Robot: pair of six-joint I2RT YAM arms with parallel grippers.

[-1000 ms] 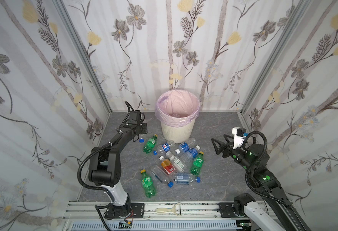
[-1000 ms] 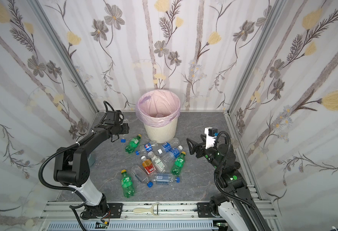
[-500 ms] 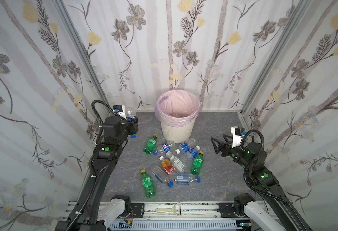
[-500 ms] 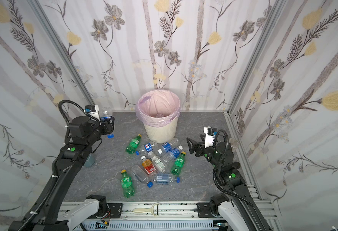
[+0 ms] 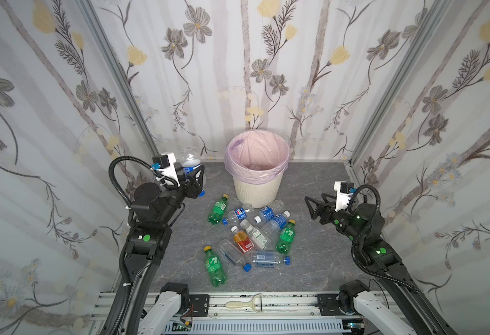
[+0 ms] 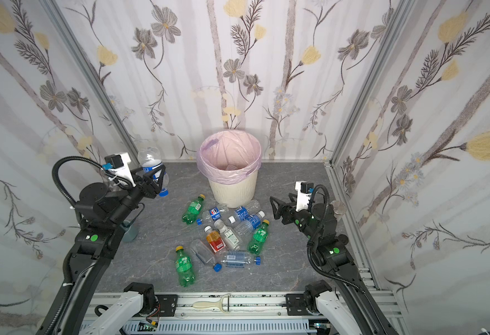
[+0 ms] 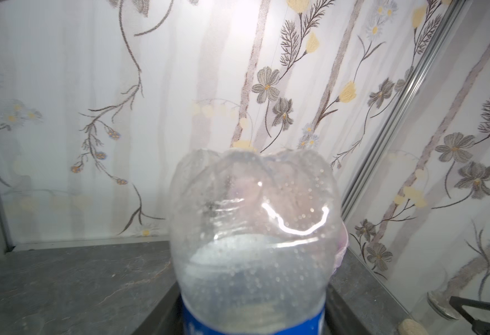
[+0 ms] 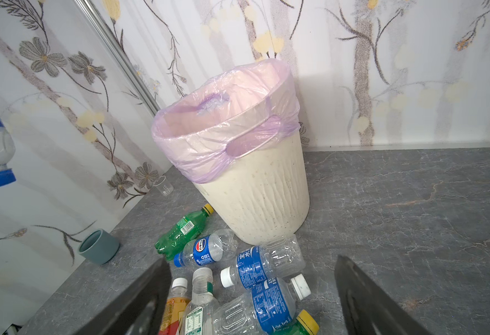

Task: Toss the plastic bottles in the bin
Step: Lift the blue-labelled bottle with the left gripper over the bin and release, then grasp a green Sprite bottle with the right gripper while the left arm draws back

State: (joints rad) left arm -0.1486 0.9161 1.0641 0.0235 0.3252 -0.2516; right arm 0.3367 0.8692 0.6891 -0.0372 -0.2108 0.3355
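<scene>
Raised since the earlier frame, left gripper [image 5: 194, 177] grips a blue-labelled clear bottle [image 5: 190, 162] cap-down near the table's far-left corner, beside the bin [image 5: 257, 169]. Right gripper [image 5: 313, 204] hangs open. Carry step; next, swing over rim, release.

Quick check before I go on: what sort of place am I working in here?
Probably a staged test booth, not a real room: flower-print fabric walls on metal frame posts, a grey stone-look tabletop, and both arms mounted on a rail at the front edge.
</scene>
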